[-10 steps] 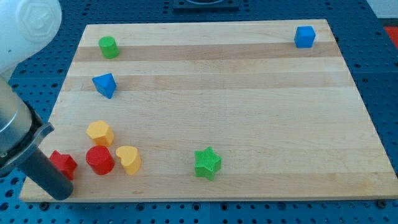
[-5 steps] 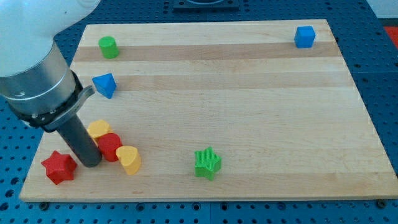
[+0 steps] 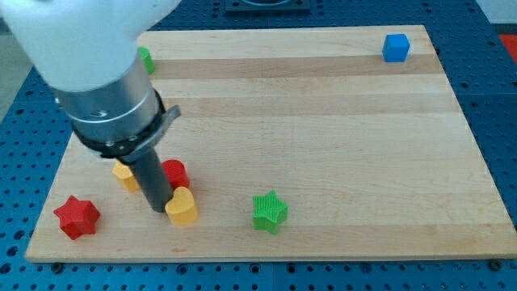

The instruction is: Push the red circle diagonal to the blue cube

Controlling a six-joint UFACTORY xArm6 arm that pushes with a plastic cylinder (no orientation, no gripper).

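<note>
- Seven blocks show on the wooden bench (image 3: 323, 121), some partly hidden behind my arm.
- I carry no fingers — only a dark rod, and my tip (image 3: 157, 208) rests on the bench in the cluster at the view's lower left.
- The red circle (image 3: 175, 173) sits just to the view's right of my rod, touching it or nearly so — I cannot tell which.
- The yellow heart (image 3: 182, 207) lies just below the red circle, right beside my tip on its right.
- Another yellow block (image 3: 124, 174) peeks out on the rod's left; its shape is mostly covered.
- The red star (image 3: 77, 217) sits apart, near the bench's lower left corner.
- The green star (image 3: 269, 212) stands near the bottom edge, right of the cluster.
- The blue cube (image 3: 395, 47) is far off at the top right corner, well apart from the red circle.
- A green block (image 3: 146, 60) shows at the top left, half hidden by my arm.
</note>
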